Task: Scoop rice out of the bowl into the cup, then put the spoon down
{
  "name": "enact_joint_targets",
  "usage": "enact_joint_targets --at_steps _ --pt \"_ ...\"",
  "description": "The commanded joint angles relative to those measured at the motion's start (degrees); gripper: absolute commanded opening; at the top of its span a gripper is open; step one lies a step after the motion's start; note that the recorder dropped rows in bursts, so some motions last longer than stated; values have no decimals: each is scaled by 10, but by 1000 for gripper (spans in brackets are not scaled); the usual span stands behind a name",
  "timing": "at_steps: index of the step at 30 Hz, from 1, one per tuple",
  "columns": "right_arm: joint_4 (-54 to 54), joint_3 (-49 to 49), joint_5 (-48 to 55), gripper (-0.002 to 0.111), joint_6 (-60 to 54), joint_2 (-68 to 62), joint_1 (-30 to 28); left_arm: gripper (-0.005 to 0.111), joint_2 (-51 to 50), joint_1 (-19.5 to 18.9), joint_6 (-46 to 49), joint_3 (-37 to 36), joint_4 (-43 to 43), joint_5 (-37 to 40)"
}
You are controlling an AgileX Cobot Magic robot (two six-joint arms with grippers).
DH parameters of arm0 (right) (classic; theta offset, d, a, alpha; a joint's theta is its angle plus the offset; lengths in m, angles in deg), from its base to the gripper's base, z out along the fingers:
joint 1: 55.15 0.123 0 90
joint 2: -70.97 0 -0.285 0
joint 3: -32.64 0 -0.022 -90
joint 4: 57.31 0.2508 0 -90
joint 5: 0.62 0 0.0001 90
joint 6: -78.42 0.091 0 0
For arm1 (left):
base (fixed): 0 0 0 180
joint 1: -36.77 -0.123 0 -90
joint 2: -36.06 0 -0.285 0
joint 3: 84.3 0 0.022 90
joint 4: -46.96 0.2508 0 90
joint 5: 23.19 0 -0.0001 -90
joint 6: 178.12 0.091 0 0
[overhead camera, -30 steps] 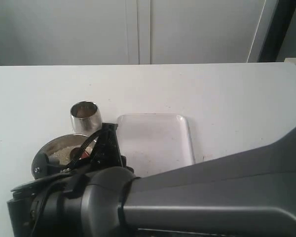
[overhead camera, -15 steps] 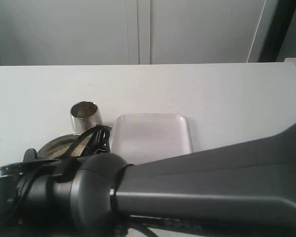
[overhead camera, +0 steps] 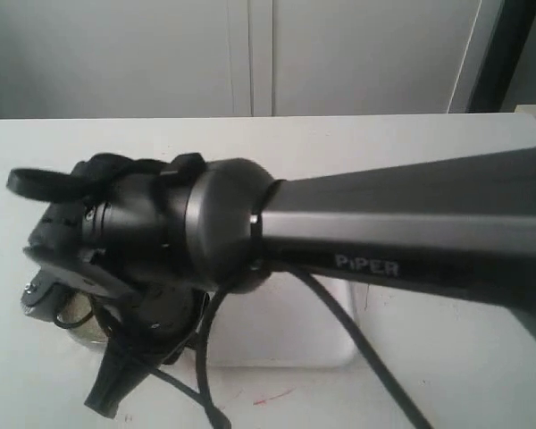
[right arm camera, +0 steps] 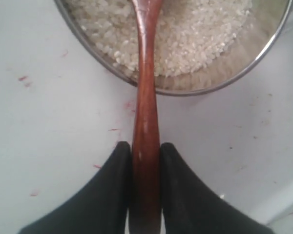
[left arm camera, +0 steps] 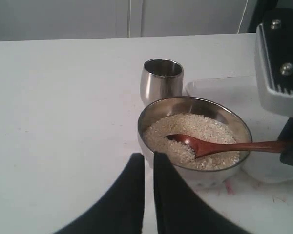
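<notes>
The steel bowl [left arm camera: 151, 109] holds a heap of rice [left arm camera: 205, 127]. Just beyond it stands the small steel cup [left arm camera: 161, 80]. The wooden spoon [left arm camera: 219, 146] lies with its head in the rice and its handle out over the rim. My right gripper [right arm camera: 145, 148] is shut on the spoon handle [right arm camera: 145, 97], just outside the bowl rim [right arm camera: 212, 87], with rice [right arm camera: 190, 34] beyond. My left gripper [left arm camera: 149, 158] is part open with nothing in it, close to the bowl's near side. In the exterior view my right arm [overhead camera: 250, 232] hides the bowl and cup.
A white plastic tray [overhead camera: 295, 335] lies flat on the white table [left arm camera: 58, 107], beside the bowl and cup. Small red marks dot the table [right arm camera: 34, 122] near the bowl. A pale cabinet wall [overhead camera: 250, 54] stands behind the table.
In the exterior view my right arm has lifted and swung up across the picture. It now covers the cup and bowl, which showed before.
</notes>
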Motion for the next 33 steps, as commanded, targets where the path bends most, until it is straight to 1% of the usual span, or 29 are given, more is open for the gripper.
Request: enact_joint_targets --at_steps 1,7,11,16,19,25,33 --pt "53 6 -2 0 -21 17 -26 14 -4 3 0 4 -6 -2" --pt "54 6 28 0 -32 32 -56 14 -4 3 0 4 -6 -2" --pt "62 6 44 0 -44 41 -63 14 -4 3 0 4 -6 -2" --pt "136 6 41 0 -83 57 -76 14 -4 3 0 4 -6 -2" --pt "142 4 39 0 -83 65 -79 14 -4 3 0 4 -6 -2" --pt "142 -24 4 0 -91 94 -80 14 -4 3 0 4 -6 -2" --pt "141 -119 -88 0 -94 156 -80 14 -4 3 0 4 -6 -2"
